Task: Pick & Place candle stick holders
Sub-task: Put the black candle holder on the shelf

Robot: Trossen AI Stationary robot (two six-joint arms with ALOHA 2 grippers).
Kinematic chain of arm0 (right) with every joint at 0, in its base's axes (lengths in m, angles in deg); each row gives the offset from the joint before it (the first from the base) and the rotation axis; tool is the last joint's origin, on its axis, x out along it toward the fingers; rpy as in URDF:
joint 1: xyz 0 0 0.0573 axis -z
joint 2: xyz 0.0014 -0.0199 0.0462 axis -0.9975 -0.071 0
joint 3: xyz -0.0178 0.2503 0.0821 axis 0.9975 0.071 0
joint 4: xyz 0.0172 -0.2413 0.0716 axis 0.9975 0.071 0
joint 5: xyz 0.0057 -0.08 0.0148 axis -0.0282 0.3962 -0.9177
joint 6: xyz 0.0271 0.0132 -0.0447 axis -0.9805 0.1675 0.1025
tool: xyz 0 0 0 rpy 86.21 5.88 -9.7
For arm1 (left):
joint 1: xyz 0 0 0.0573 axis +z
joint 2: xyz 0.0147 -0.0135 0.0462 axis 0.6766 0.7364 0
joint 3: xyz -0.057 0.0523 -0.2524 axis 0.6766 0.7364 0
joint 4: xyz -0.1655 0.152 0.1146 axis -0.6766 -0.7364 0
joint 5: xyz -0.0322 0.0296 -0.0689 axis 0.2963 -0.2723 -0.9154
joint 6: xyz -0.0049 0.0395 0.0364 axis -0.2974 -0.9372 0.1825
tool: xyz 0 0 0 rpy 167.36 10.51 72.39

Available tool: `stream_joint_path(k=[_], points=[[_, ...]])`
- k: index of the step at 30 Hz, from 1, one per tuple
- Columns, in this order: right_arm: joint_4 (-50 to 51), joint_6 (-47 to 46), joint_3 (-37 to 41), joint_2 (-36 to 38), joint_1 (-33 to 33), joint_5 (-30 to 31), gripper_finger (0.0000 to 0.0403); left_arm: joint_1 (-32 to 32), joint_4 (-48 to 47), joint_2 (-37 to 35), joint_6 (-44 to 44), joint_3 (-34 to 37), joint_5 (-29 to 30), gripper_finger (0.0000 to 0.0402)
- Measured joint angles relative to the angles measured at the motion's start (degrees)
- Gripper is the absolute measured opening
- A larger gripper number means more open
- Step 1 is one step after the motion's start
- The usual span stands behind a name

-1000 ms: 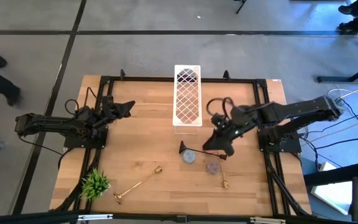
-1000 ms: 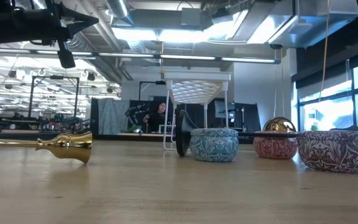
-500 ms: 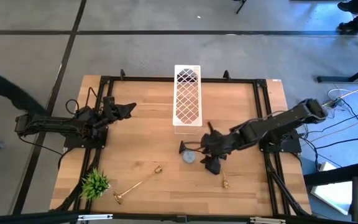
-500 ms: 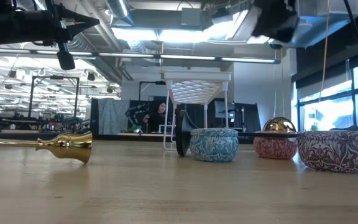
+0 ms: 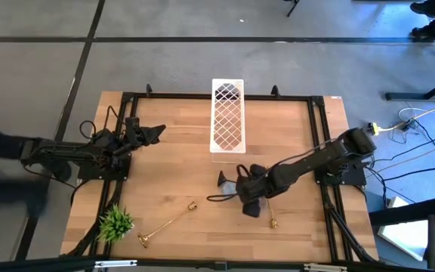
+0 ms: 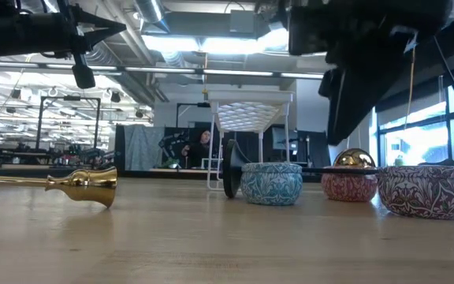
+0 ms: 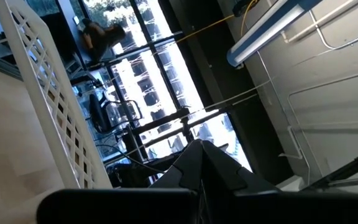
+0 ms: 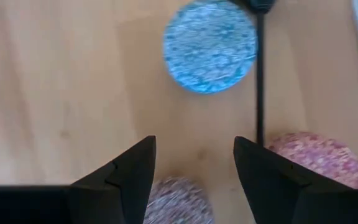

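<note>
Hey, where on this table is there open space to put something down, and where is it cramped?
Bare wood lies between the left end effector and the white lattice rack, and on across the table's middle down to the gold candle stick holder. It is crowded under the right end effector, around the blue tin, red tin and black candle stick holder.

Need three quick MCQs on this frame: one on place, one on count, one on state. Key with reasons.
1. Where does the green plant tuft sit?
A. near-left corner of the table
B. under the white lattice rack
C. beside the right arm's base

2. How many round patterned tins show in the low view?
A. one
B. three
C. five

3. How do the right gripper's jaws stand?
A. shut on a tin
B. open, empty
C. shut on the black holder

Key:
1 A: the green plant tuft lies at that corner.
2 B: a blue patterned tin and two reddish ones.
3 B: the right gripper shows bare wood between its jaws.
</note>
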Motion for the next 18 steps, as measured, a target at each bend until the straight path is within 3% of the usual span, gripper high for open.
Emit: stream_joint_path(k=[11,18], points=[[-0.3,0.0,0.0,-0.7,0.2,7.5,0.022,0.0,0.0,0.0,0.0,0.0,-1.7,0.0001],[-1.8,0.0,0.0,-3.5,1.2,7.1,0.022,0.0,-0.1,0.0,-0.5,0.0,-1.7,0.0001]])
